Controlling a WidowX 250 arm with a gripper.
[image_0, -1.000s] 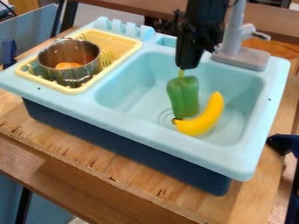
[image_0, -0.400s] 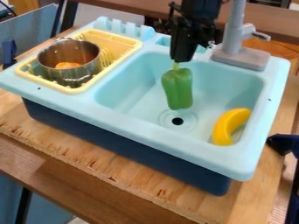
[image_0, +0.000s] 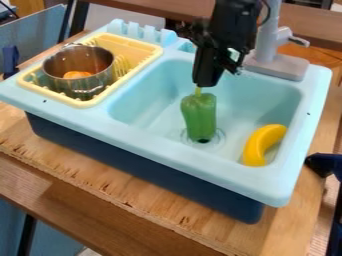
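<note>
Banana in sink, right side.

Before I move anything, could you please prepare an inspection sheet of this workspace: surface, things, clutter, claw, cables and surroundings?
Surface: wooden table, rough front edge, under light-blue sink.
Things handled: green pepper upright over the drain, contact with bottom unclear; yellow banana lying in the sink, right side.
Clutter: metal pot, something orange inside, standing in yellow rack.
Claw: holds the pepper by its stem.
Cables: thin dark cable beside the arm.
Surroundings: grey faucet at the sink's back edge.
</note>
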